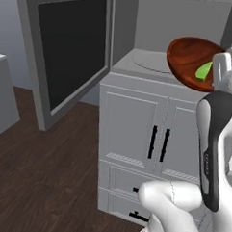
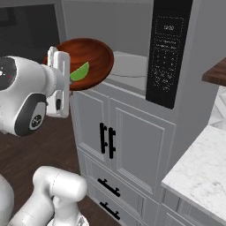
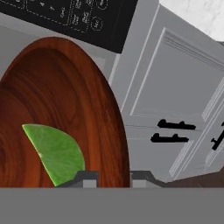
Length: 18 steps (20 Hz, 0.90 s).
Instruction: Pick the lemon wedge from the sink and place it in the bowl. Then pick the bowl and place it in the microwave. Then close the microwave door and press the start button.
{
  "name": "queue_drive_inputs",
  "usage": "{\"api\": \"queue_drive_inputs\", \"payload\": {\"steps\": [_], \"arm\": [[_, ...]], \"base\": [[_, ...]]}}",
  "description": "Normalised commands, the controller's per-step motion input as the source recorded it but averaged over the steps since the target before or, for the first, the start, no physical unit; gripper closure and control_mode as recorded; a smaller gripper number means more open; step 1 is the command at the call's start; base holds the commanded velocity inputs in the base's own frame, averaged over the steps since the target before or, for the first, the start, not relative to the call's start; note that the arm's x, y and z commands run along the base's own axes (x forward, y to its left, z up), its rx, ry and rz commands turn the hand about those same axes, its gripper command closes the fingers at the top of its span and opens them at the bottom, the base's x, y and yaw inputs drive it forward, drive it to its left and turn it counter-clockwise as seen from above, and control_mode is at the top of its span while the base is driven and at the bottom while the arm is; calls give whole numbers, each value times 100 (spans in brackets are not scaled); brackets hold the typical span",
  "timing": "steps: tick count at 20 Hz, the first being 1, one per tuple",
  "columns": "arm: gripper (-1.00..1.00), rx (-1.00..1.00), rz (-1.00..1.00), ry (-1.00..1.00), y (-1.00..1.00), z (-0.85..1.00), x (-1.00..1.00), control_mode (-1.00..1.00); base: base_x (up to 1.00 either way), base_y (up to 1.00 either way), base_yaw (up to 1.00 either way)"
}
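The reddish-brown wooden bowl [image 1: 188,54] [image 2: 95,55] [image 3: 57,87] hangs tilted in the air, level with the microwave's open cavity [image 1: 150,57] [image 2: 128,66]. My gripper [image 1: 215,80] [image 2: 69,81] [image 3: 113,178] is shut on the bowl's near rim. Inside the bowl, close to that rim, lies the green lemon wedge [image 1: 203,71] [image 2: 80,72] [image 3: 57,151]. The microwave door [image 1: 68,48] stands swung wide open to the left. The dark control strip [image 2: 165,53] [image 3: 65,13] is right of the cavity. The sink is out of view.
Grey cabinet doors with black handles [image 1: 157,142] [image 2: 107,141] and drawers sit below the microwave. A marble counter [image 2: 198,167] juts out at the right. A grey unit [image 1: 3,97] stands at the left over dark wood floor.
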Motion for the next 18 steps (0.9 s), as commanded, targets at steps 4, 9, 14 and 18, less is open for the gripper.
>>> {"api": "queue_drive_inputs", "payload": {"steps": [4, 9, 14, 18], "arm": [[100, 0, 0, 0, -17, 0, 66, -100], [100, 0, -1, 1, -19, 0, 62, -100], [100, 0, 0, 8, -24, 0, 57, -100], [100, 0, 0, 8, -17, 0, 66, -100]], "base": [[0, 0, 0], [0, 0, 0], [0, 0, 0], [0, 0, 0]]}}
